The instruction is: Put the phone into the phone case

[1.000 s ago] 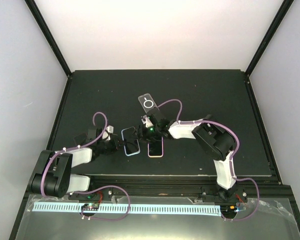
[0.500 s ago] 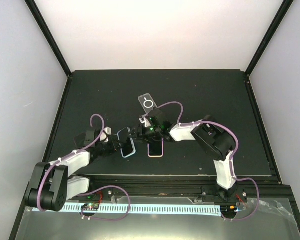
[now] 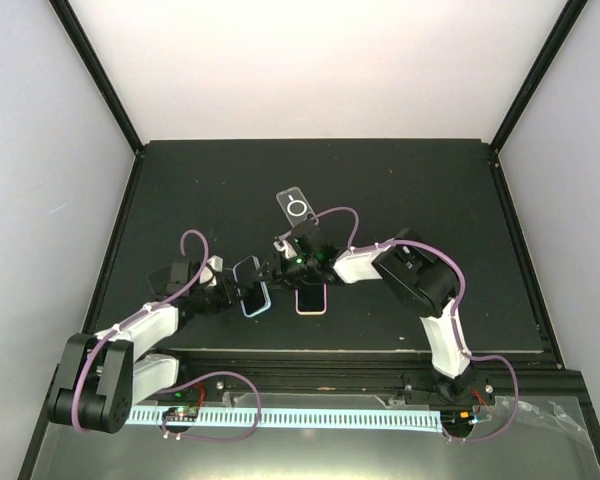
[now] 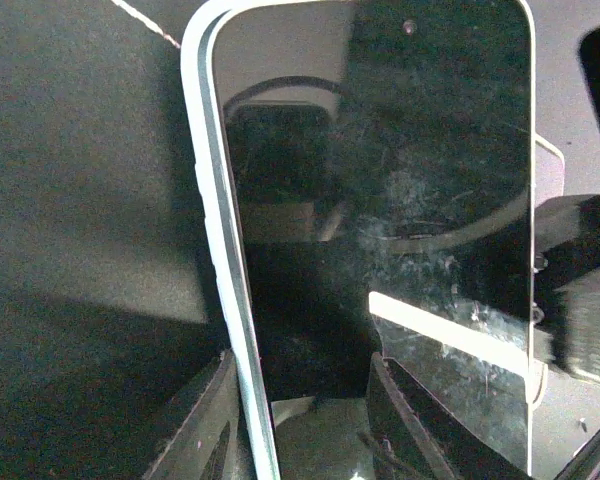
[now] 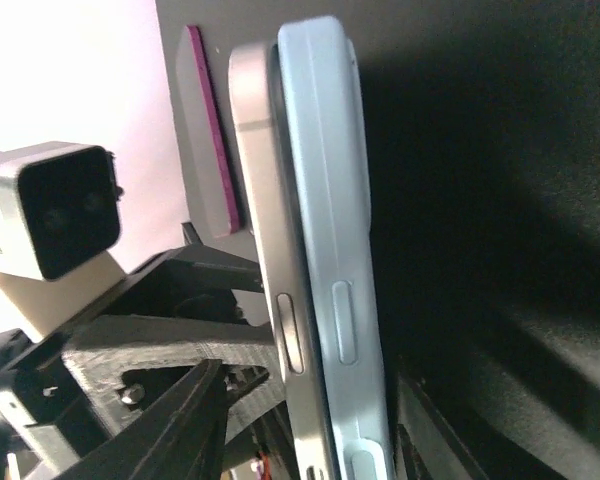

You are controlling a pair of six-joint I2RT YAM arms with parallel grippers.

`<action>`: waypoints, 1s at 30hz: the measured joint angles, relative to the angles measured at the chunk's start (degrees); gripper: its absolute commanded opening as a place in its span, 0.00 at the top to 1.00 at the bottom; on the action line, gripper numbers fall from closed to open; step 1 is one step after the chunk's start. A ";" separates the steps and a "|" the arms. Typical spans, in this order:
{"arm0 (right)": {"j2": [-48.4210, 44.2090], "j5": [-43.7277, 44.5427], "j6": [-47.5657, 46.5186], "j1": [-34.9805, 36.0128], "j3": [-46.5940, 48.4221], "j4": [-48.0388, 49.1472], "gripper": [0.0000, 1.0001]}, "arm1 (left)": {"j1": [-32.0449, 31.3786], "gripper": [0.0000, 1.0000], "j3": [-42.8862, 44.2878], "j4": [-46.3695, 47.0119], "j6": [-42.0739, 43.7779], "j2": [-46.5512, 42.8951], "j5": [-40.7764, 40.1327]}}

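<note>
Top: phone [image 3: 252, 287] sits just left of the pink-rimmed phone [image 3: 311, 298] on the surface [image 3: 400, 200]; left wrist: left gripper [image 4: 295, 400] at its screen, grip can't be told; right wrist: right gripper [image 5: 310, 420] is open around phone and phone case [image 5: 330, 250], one edge proud, so pressing home probably remains.

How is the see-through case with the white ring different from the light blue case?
The see-through plastic case with the white ring lies flat and alone; the light blue phone case is between the left hand and right hand. The see-through one is empty; the blue one has a silver phone pressed against it. Both are rounded rectangles.
</note>
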 measured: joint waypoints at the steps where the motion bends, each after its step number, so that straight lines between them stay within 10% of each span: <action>1: 0.52 -0.26 -0.04 0.09 0.20 -0.07 0.59 | -0.02 0.63 0.00 -0.44 0.22 -0.22 0.00; 13: 1.36 -1.20 0.66 0.55 -0.98 1.92 0.80 | -0.02 0.69 -0.85 -1.57 0.81 -1.92 -0.15; 20: 0.04 -1.36 2.43 0.59 -4.33 5.95 0.61 | -0.15 0.69 -1.33 -0.98 1.07 -1.90 0.92; 30: -1.60 -1.31 2.91 0.55 -4.76 5.51 0.74 | -0.13 0.69 -1.42 1.64 1.03 -0.66 2.34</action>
